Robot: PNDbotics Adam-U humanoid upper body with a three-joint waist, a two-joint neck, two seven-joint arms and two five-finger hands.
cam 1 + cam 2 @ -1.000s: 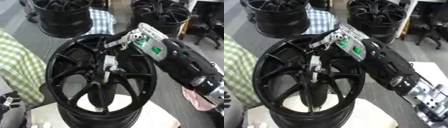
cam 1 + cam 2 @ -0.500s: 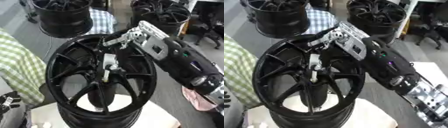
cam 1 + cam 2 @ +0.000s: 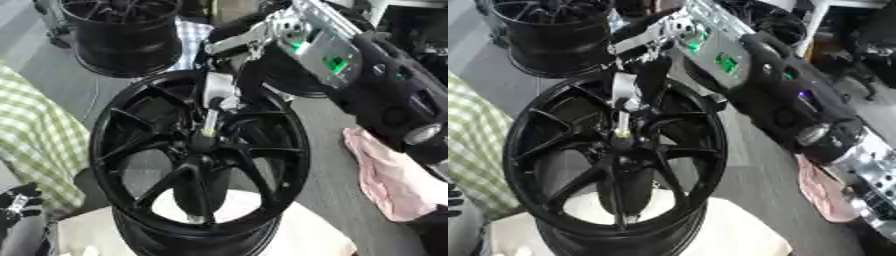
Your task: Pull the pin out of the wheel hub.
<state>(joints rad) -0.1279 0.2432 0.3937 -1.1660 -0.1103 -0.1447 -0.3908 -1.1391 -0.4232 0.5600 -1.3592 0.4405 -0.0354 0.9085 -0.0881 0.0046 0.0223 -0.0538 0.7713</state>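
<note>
Our right hand [image 3: 229, 67], fingers pinched on the pin [image 3: 212, 116], had lifted it; tip barely in the wheel hub [image 3: 199, 145], nearly out.

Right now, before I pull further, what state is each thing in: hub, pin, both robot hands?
Wheel hub: upright on the white stand, leaning a little.
Pin: pale, its lower tip at the hub centre, top held; whether it is fully free cannot be told.
Right robot hand: above the hub centre, fingers curled round the pin's top.
Left robot hand: idle at lower left, fingers relaxed.
</note>
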